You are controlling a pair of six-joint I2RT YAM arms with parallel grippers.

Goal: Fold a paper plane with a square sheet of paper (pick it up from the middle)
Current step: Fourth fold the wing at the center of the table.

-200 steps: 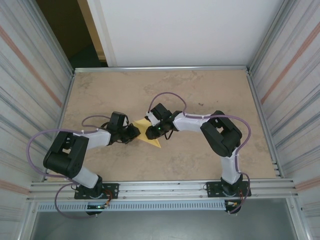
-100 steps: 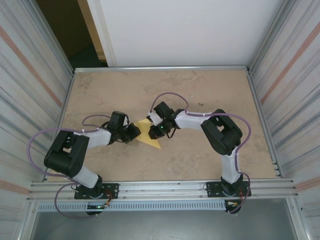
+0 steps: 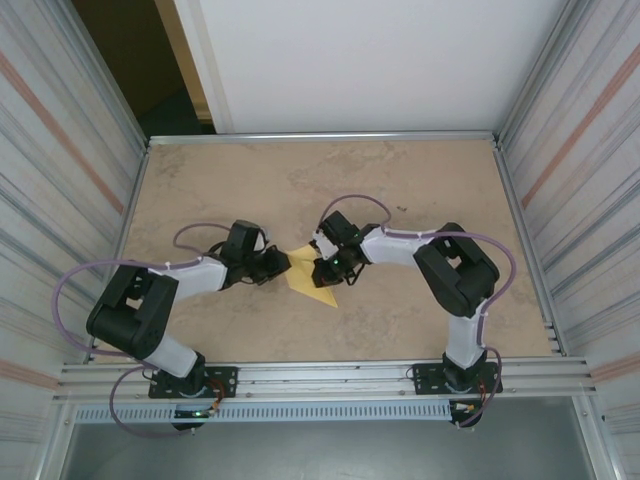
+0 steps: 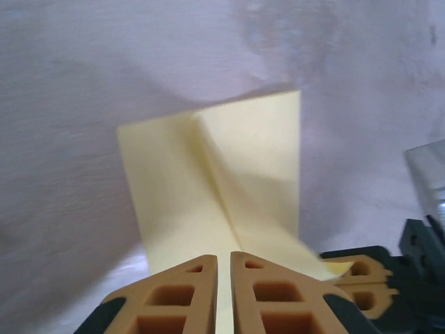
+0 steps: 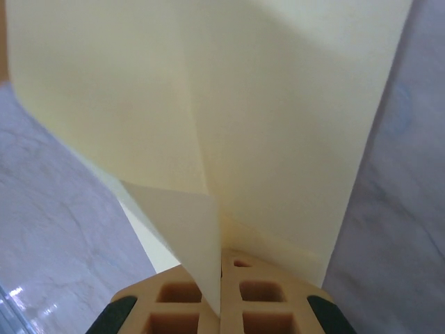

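Beige, marbled bench [image 3: 420, 180] lies boxed in by ribbed metal walls at either side and a white panel behind its far edge. Both arms reach inward and meet around the middle of the bench, somewhat nearer the near edge than the far one.

Between them is the sheet of paper [image 3: 308, 278] – pale yellow, partly folded, its lower corner pointing toward the near edge. The left gripper [image 3: 278, 264] comes at it from the left edge's side and the right gripper [image 3: 326, 272] from the right.

From the left wrist camera, the orange fingers [image 4: 184, 296] stand almost together with the paper showing through the slit between them. The sheet spreads away with a crease running up its middle, and a shadow falls on the bench beside it.

From the right wrist camera, that gripper's fingers [image 5: 268, 306] are pressed together on a fold of the same sheet, which rises in two leaves from the clamp – one curling left, one broad and flat.
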